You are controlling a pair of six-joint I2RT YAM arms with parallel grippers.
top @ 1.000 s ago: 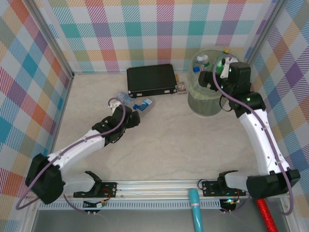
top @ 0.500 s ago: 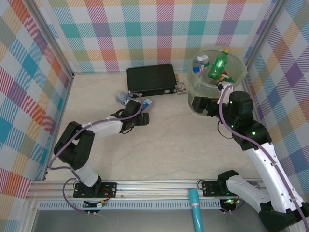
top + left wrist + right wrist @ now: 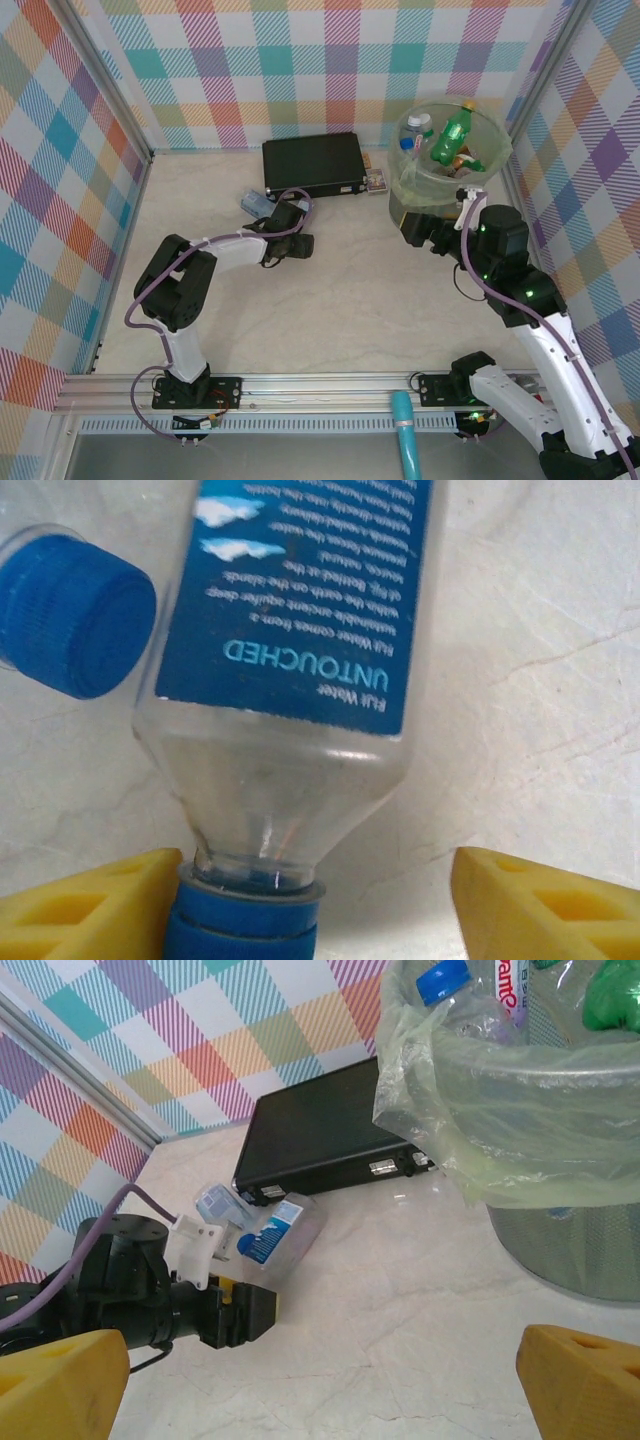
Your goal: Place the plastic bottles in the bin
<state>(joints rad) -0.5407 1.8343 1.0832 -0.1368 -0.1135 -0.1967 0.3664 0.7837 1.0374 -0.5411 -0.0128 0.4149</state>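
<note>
Bin [image 3: 430, 190] at far right of worktop [image 3: 350, 310]. Several bottles inside: green one [image 3: 450, 135], clear one [image 3: 415, 128]. At least two more lie on worktop near black case [image 3: 312, 165]. Job looks well along, not finished.

Left jaws half open round blue cap [image 3: 240, 930] of blue-label bottle [image 3: 300, 600]. One pad [image 3: 90, 910] touches cap, other apart; no squeeze yet. Right jaws wide open, nothing held, just beside bin.

Beige table [image 3: 350, 290]: black case [image 3: 312, 165], bottles [image 3: 278, 1232] (lying flat), bin [image 3: 405, 185].
</note>
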